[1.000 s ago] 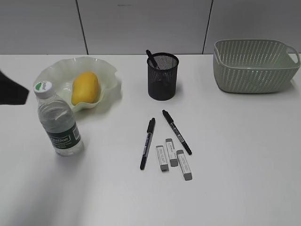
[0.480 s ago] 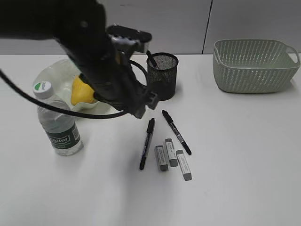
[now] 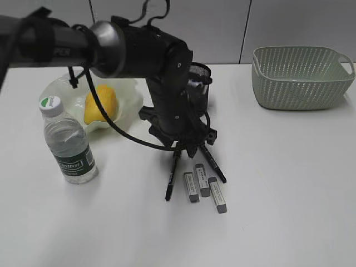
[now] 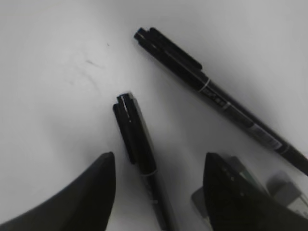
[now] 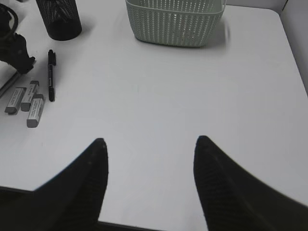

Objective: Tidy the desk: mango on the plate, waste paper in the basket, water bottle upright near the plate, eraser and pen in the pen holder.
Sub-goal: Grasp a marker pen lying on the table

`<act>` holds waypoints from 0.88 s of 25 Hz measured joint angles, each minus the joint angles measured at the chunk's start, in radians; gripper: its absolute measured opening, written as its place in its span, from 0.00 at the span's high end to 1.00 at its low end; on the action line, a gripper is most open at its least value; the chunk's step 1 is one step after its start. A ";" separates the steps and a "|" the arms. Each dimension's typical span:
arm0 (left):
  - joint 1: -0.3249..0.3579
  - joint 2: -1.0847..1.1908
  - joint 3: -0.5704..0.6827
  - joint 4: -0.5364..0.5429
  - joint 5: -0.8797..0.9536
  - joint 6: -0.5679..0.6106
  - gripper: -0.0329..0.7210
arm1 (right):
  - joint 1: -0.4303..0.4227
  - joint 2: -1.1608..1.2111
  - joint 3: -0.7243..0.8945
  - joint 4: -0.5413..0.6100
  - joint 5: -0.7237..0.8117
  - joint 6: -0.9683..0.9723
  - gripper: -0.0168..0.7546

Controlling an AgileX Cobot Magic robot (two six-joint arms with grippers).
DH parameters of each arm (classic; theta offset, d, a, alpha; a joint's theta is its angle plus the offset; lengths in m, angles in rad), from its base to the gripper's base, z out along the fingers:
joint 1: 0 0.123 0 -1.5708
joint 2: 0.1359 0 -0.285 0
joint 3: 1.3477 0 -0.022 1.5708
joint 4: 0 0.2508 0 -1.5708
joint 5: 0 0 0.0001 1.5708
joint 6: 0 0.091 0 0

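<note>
Your left gripper stands open, both fingers spread either side of the near pen, which lies flat on the desk just in front of the pen holder. Nothing is held. Your right gripper also stands wide and empty, well to the basket's side of the pen holder.

Watch the right-hand finger of the left gripper: in the left wrist view it hangs over the erasers, which lie packed just beside the pen. Close carelessly and, I judge, you could trap an eraser with the pen or knock the row askew. The second pen lies angled beyond the erasers, its cap end near the first pen's, so a sideways sweep could roll it. A thin round pen may also twist out of a grip taken off-centre.

The pen holder already has a pen standing in it and sits very near the arm's wrist, so a hasty lift might tip it.

Beyond the pens and erasers toward the camera the desk is bare, and there is open room between the pen holder and the basket. On its other side the water bottle stands upright beside the plate, with the mango in it; keep your elbow clear of those. No waste paper is visible.
</note>
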 joint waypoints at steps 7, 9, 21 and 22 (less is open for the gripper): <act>0.000 0.079 -0.037 0.053 0.026 -0.021 0.46 | 0.000 0.000 0.000 0.000 0.000 0.000 0.39; 0.000 0.080 -0.037 0.059 0.024 -0.024 0.54 | 0.000 0.000 0.000 0.000 0.000 0.000 0.39; 0.005 -0.079 -0.033 0.096 -0.174 -0.024 0.82 | 0.000 0.000 0.000 0.000 0.000 0.000 0.39; 0.011 -0.125 -0.034 0.105 -0.262 -0.024 0.82 | 0.000 0.000 0.000 0.000 0.000 0.000 0.39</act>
